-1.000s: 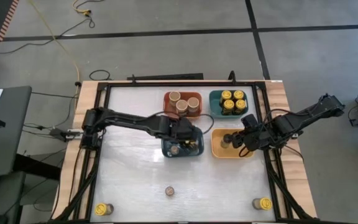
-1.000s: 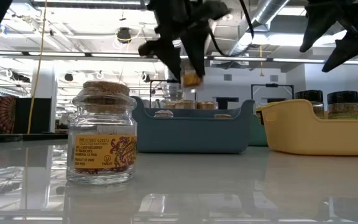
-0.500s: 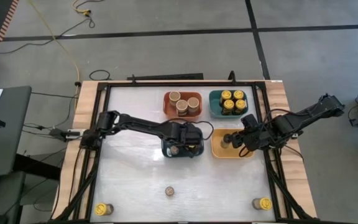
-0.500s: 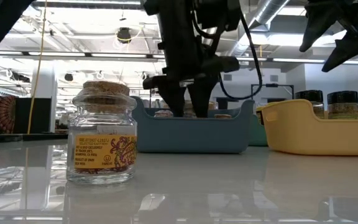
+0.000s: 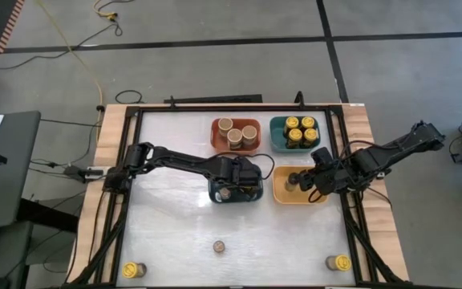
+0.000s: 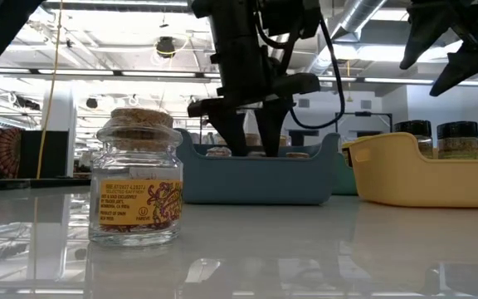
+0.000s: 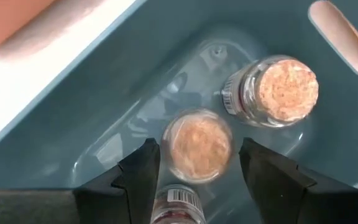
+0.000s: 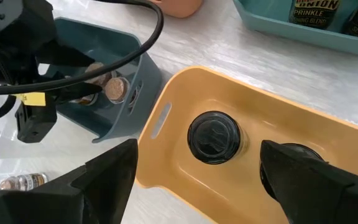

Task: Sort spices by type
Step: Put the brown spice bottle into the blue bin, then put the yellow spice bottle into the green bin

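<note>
My left gripper [image 5: 237,186] reaches down into the blue bin [image 5: 215,197]. It is open, with its fingers on either side of a small cork-topped jar [image 7: 199,140] that stands on the bin floor; a narrow gap shows beside the jar. A second cork-topped jar [image 7: 278,90] stands next to it. My right gripper [image 5: 301,183] hovers open above the yellow bin [image 5: 283,197], over two dark-topped jars [image 8: 213,137]. Tan-lidded jars [image 5: 235,134] fill the orange bin, and yellow-lidded jars [image 5: 299,132] the teal bin.
Three jars stand loose near the table's near edge: a cork-topped one [image 5: 219,246] in the middle, close to the low camera [image 6: 137,178], and yellow-lidded ones at the left corner [image 5: 134,270] and right corner [image 5: 339,262]. A dark frame rims the table.
My left gripper came down from above the blue bin into it, carrying the small cork-topped jar. The jar, held clear of the bin a second ago, now stands on the bin floor. The right arm kept still.
</note>
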Controlling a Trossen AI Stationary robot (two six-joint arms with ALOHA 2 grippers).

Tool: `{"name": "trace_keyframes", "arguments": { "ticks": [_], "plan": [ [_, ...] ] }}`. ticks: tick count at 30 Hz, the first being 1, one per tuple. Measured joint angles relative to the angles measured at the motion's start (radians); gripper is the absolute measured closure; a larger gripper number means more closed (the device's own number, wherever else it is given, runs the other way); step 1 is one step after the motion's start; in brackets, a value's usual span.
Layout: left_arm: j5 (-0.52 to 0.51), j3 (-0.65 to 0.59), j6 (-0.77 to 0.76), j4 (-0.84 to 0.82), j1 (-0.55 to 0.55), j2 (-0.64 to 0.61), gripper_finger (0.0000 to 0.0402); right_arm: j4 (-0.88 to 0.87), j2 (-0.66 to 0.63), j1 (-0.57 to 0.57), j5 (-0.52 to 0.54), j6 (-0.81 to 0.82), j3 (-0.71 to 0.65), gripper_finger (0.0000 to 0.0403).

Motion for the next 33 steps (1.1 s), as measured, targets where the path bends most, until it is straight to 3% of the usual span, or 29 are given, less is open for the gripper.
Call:
{"name": "trace_keyframes", "arguments": {
  "ticks": [19, 23, 33],
  "plan": [
    [0.049, 0.0, -0.038, -0.001, 0.005, 0.0, 0.0188, 0.0, 0.0, 0.0, 0.0, 0.001, 0.0, 0.0038],
    [0.057, 0.0, 0.019, 0.012, 0.007, 0.0, 0.0187, 0.0, 0.0, 0.0, 0.0, 0.001, 0.0, 0.0038],
    [0.091, 0.0, -0.058, 0.008, 0.01, 0.0, 0.0187, 0.0, 0.0, 0.0, 0.0, 0.001, 0.0, 0.0038]
  ]
}}
